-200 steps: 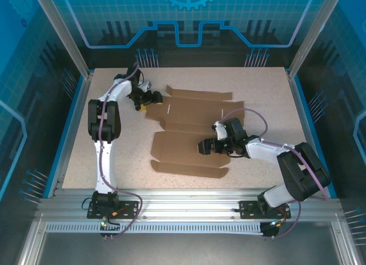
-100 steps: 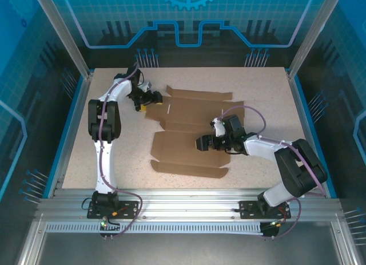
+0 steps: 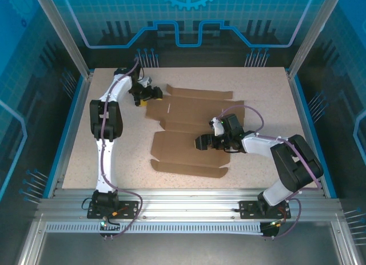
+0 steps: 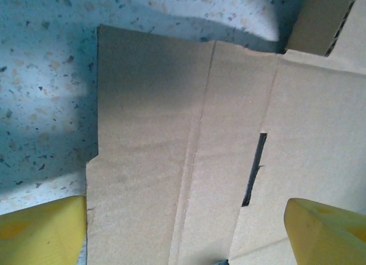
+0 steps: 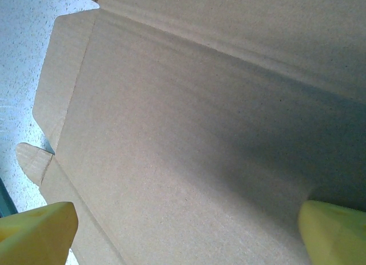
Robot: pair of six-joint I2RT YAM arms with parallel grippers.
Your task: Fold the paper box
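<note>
The paper box (image 3: 189, 127) lies unfolded and flat in the middle of the table, a brown die-cut sheet with flaps and a narrow slot (image 4: 253, 170). My left gripper (image 3: 153, 94) hovers at its far left corner, open, its yellow fingertips (image 4: 40, 230) wide apart over the creased left flap (image 4: 148, 156). My right gripper (image 3: 200, 143) sits low over the near panel (image 5: 189, 150), open, with its yellow fingertips (image 5: 334, 230) spread across bare cardboard. Nothing is held by either gripper.
The speckled tabletop (image 3: 114, 150) is bordered by blue rails and aluminium posts. Transparent blue walls (image 3: 183, 24) enclose the back and sides. Both arm bases (image 3: 108, 205) are bolted at the near edge.
The left gripper has shifted slightly toward the far side at the sheet's corner. The right gripper has moved a little toward the far side over the near panel. The cardboard has stayed flat.
</note>
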